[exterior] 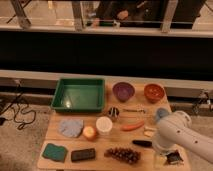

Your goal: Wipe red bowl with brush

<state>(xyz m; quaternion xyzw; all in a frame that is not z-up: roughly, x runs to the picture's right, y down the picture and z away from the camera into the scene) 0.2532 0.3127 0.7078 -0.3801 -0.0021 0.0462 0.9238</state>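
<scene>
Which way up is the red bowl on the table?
Upright: the red bowl shows its glossy inside. The tool hangs at the table's near right corner.

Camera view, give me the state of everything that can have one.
red bowl, upright, empty, untouched
purple bowl, upright, empty
green tray, empty
white cup, upright
brush, lying flat on the table, partly behind the arm
end effector, low over the table's front right corner, open, holding nothing

Front-right tabletop [102, 145] corner blocked by robot arm [175, 132] and claw [173, 158], brush [141, 143] poking out beside them; red bowl [154, 92] at back-right corner clear above, purple bowl [123, 91] close left, carrot [132, 126] lying between.
</scene>
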